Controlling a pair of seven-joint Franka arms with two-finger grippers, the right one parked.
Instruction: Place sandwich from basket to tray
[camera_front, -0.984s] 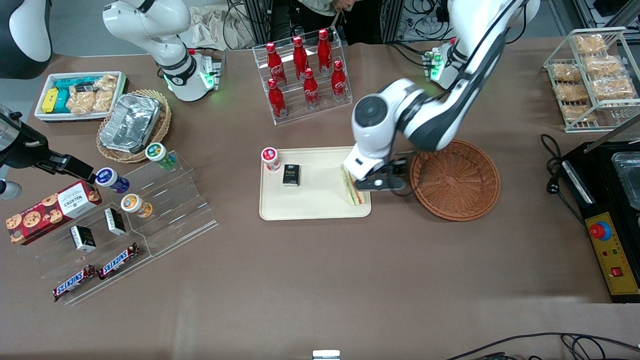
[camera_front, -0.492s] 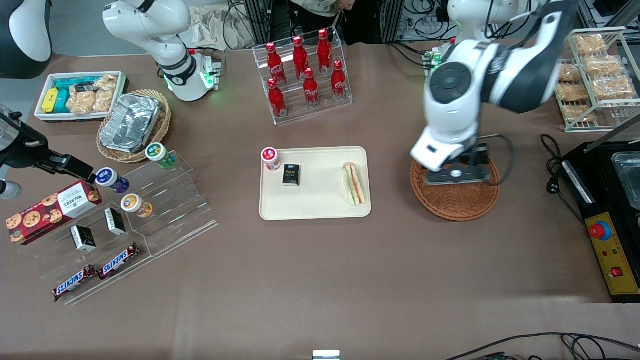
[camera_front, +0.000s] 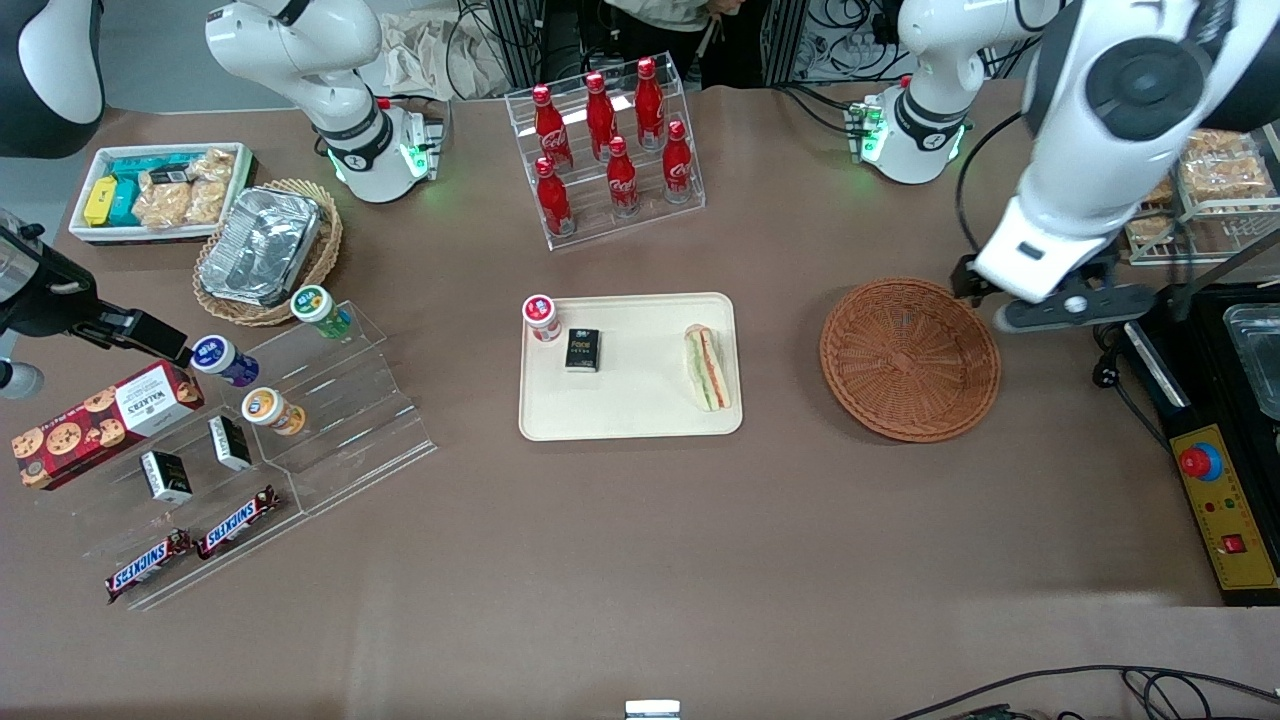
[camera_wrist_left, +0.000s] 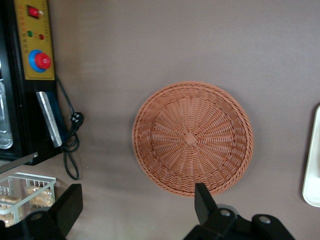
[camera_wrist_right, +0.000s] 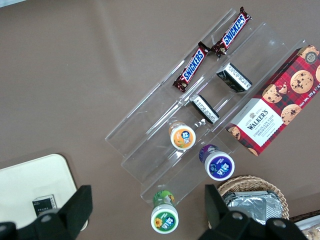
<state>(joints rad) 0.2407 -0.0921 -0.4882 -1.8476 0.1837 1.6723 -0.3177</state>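
Cream-beige rectangular plastic tray now carries the small triangular wedge sandwich of pale bread with red and green filling; it lies flat just inside the tray edge nearest the round reddish-brown woven wicker basket. Basket shows nothing inside in either the front or the left wrist view. Also on the tray: a small black box and a red-and-white lidded cup, both well apart from the sandwich.

Left arm's gripper hangs above the brown worktop past the basket rim, toward the working arm's end. Wrist view shows its two fingers spread wide, nothing between them.

Judgement: task looks done; only the retreat is left.

Risks:
- Sandwich lies close to the tray rim; a knock to the tray could tip it over the low edge.
- Arm is near the black control box with the red button and the wire rack of packaged snacks; a careless swing could clip either.

Versus half a second ago: the gripper hung over the basket; it has since cleared the rim and risen. Sandwich, tray and basket unchanged.
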